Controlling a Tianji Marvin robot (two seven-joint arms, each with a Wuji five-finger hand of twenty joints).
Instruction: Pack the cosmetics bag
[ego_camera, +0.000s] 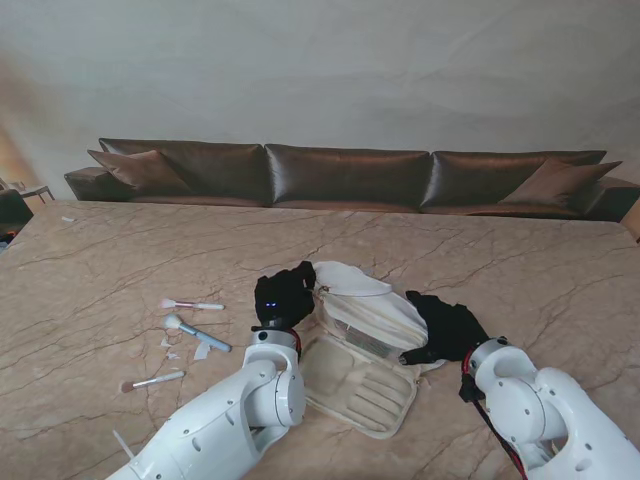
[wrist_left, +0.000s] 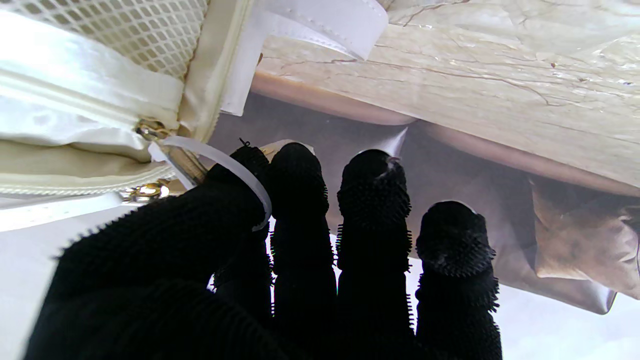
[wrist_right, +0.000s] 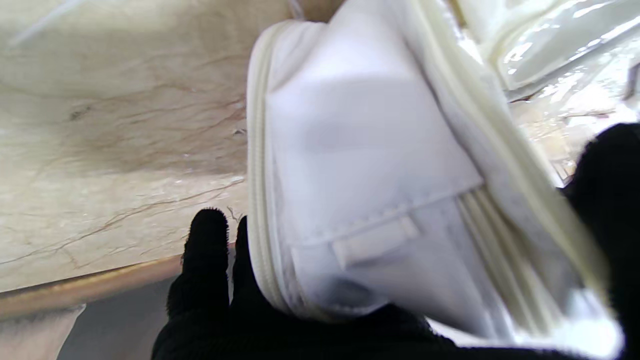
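The cream cosmetics bag (ego_camera: 365, 312) lies unzipped mid-table, its brush-slot flap (ego_camera: 362, 388) spread toward me. My left hand (ego_camera: 283, 295), in a black glove, is at the bag's left end. In the left wrist view, thumb and index finger (wrist_left: 240, 200) pinch a clear plastic loop (wrist_left: 235, 170) tied to the gold zipper pull (wrist_left: 149, 131). My right hand (ego_camera: 447, 328) is open at the bag's right end. In the right wrist view the white bag end (wrist_right: 370, 165) fills the palm, with fingers (wrist_right: 207, 260) behind it and the thumb on its other side.
Three makeup brushes lie on the marble table to the left: a pink-handled one (ego_camera: 192, 304), a blue-handled one (ego_camera: 198, 336) and a small one (ego_camera: 152, 381) nearest me. Small pale scraps (ego_camera: 200, 350) lie among them. A brown sofa (ego_camera: 350, 177) runs along the far table edge.
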